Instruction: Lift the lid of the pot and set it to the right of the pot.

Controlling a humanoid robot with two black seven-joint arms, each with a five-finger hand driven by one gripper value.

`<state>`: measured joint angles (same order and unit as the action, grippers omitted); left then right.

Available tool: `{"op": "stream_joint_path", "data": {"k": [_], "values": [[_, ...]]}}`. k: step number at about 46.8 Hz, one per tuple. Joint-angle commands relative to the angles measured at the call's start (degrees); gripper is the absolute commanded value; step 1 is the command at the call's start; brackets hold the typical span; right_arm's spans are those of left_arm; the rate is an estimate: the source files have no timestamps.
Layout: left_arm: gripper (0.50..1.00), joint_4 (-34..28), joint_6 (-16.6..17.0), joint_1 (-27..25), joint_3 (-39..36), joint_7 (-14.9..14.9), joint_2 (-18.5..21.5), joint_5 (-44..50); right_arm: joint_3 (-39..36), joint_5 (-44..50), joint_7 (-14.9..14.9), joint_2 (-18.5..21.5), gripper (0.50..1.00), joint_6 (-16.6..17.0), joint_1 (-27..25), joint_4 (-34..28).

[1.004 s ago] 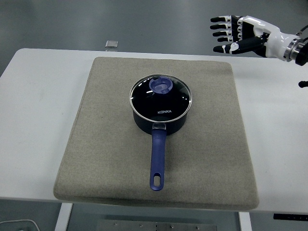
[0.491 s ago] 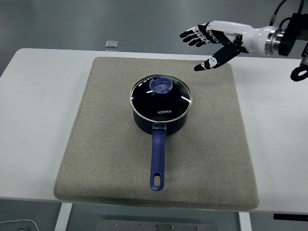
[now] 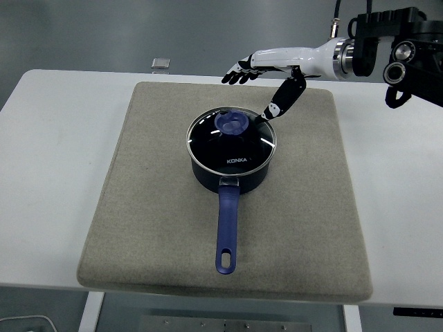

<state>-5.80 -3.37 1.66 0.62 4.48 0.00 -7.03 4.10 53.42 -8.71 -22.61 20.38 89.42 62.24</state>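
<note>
The white-and-black right hand (image 3: 266, 69) hovers with fingers spread, gripping nothing. Just below its thumb, the round glass lid (image 3: 231, 139) with its blue knob sits on the dark pot (image 3: 230, 174), on a coarse felt mat (image 3: 152, 207).

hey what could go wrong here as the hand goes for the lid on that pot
The open right hand hangs behind and right of the round glass lid, not over its small blue knob; a poor approach may pinch the knob off-centre and let the lid slip.

The dark blue saucepan sits loose on the grey felt mat; a sideways nudge could shift it.

Its long blue handle points to the near edge, so turning is possible.
</note>
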Motion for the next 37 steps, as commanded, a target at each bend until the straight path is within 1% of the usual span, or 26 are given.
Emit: {"op": "stream_joint_path", "data": {"k": [1, 6, 12, 17, 26, 37], "values": [[1.0, 0.0, -0.1, 0.0, 0.0, 0.0, 0.0, 0.0, 1.3, 1.2, 0.0, 1.2, 0.907, 0.0, 0.8, 0.2], [1.0, 0.0, 0.0, 0.0, 0.0, 0.0, 0.0, 0.0, 3.3, 2.3, 0.0, 2.8, 0.907, -0.1, 2.0, 0.2], [1.0, 0.0, -0.1, 0.0, 0.0, 0.0, 0.0, 0.0, 4.7, 2.9, 0.0, 3.5, 0.905, -0.3, 2.6, 0.2], [1.0, 0.0, -0.1, 0.0, 0.0, 0.0, 0.0, 0.0, 5.8, 4.2, 0.1, 4.9, 0.905, -0.7, 2.8, 0.1], [1.0, 0.0, 0.0, 0.0, 0.0, 0.0, 0.0, 0.0, 6.4, 5.1, 0.1, 5.6, 0.903, -0.9, 2.7, -0.1], [1.0, 0.0, 0.0, 0.0, 0.0, 0.0, 0.0, 0.0, 7.1, 6.4, 0.2, 6.3, 0.901, -1.9, 2.8, -0.6]]}}
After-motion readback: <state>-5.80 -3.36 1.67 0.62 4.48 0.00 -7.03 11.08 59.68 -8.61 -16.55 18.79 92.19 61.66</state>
